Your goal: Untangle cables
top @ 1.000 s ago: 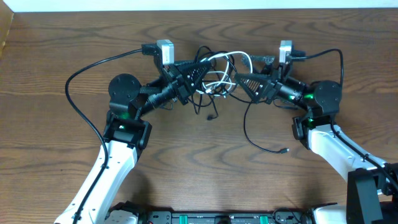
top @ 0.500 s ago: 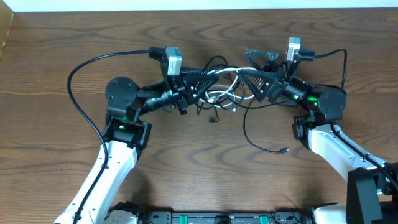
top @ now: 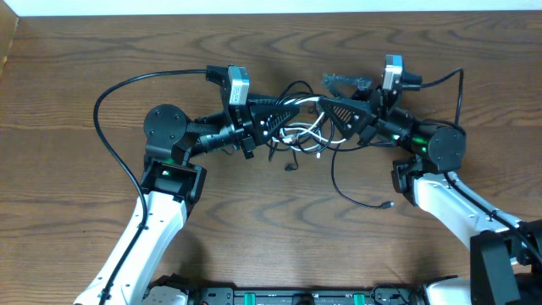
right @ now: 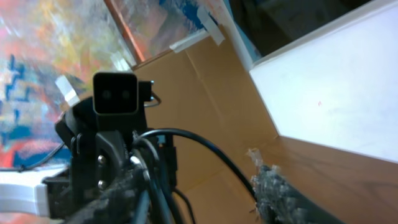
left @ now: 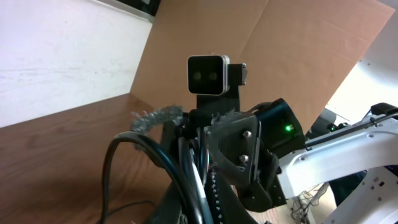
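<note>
The cables [top: 298, 127] are a tangle of thin black cords with one white cord [top: 315, 129], lifted between the two arms at the table's middle back. My left gripper [top: 290, 104] is shut on a bundle of black and white cords, seen running between its fingers in the left wrist view [left: 200, 196]. My right gripper [top: 325, 91] is half open, with its fingers spread on either side of the tangle's right end. In the right wrist view [right: 199, 199] cords lie against its left finger. One black cord [top: 336, 174] hangs down to a plug [top: 386, 204] on the table.
The brown wooden table [top: 254, 229] ends at a white strip along the back [top: 271, 7]. A thick black arm wire [top: 103, 106] loops out left of the left arm, and another [top: 461, 85] arcs behind the right arm. A short plug end [top: 290, 165] dangles under the tangle.
My right gripper has partly closed and shifted up. My left gripper has carried the bundle toward the front, and the tangle has stretched between the arms.
</note>
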